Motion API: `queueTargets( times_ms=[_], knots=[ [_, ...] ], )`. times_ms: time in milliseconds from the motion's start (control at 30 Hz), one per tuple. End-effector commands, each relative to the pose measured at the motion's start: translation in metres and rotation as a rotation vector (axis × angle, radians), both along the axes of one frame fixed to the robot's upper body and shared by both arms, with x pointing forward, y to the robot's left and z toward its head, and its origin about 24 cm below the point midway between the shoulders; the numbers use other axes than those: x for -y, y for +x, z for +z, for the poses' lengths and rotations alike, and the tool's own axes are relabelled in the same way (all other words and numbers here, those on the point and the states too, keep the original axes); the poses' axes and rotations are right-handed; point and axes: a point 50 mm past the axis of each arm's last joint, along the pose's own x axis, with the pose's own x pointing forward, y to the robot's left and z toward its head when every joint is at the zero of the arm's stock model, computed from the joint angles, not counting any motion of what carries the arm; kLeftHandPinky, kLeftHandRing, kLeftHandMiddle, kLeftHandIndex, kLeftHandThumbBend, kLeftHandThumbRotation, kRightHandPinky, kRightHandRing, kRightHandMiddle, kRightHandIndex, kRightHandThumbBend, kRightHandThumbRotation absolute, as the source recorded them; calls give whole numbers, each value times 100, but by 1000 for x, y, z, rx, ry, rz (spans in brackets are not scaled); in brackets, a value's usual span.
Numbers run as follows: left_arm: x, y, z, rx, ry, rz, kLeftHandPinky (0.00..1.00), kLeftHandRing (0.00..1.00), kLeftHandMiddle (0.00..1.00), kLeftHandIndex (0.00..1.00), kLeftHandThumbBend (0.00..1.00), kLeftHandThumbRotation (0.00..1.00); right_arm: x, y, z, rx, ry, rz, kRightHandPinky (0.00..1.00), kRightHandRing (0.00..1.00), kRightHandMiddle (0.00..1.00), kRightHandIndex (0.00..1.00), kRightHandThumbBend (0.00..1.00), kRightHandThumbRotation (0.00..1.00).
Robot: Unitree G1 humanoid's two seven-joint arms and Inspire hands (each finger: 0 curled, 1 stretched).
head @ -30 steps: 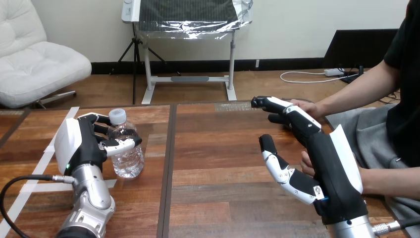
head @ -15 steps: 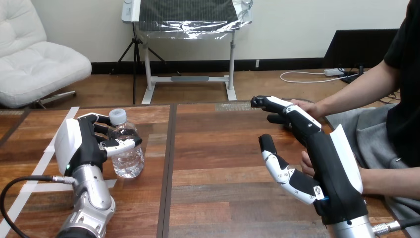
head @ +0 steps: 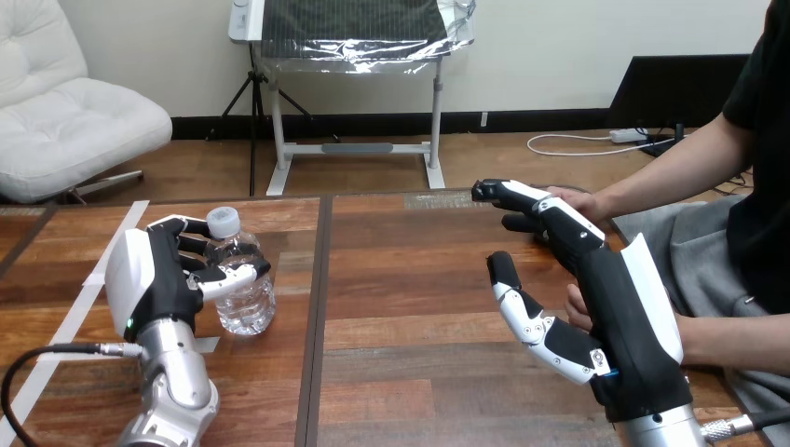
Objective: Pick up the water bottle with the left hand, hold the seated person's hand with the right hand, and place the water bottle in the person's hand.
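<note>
One water bottle upright between curled fingers and thumb of left hand, gripped. Right hand fingers slightly bent, holding nothing; person's hand behind fingertips, contact unclear. Risk: smooth bottle slipping through loose grip during lift.

- My left hand: smooth, glossy white plastic shell on the back; the black parts look matt.
- My right hand: the same glossy white shell over matt black plastic.
- My left forearm: smooth silver metal with a soft shine.
- The water bottle: clear, ribbed plastic that catches the light; its cap is white, matt plastic.
- The table: brown wood with visible grain and a low satin sheen.
- The tape on the table: white, matt, paper-like.
</note>
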Motion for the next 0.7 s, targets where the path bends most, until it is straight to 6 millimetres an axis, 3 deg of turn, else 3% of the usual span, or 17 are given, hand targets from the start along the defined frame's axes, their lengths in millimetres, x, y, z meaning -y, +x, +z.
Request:
queueTargets(
  times_ms=[0, 367, 667],
  knots=[
    [14, 7, 13, 111, -59, -18, 42, 45, 48, 50, 69, 0, -1, 5, 14, 70, 11, 13, 78, 83, 83, 76, 21, 0],
    [25, -1, 22, 273, -204, -76, 40, 42, 46, 48, 70, 0, 0, 5, 14, 70, 10, 12, 78, 84, 83, 77, 22, 0],
    [34, -5, 32, 376, -317, -137, 45, 42, 45, 49, 68, 0, -1, 7, 14, 78, 12, 11, 79, 84, 83, 77, 22, 0]
  ],
)
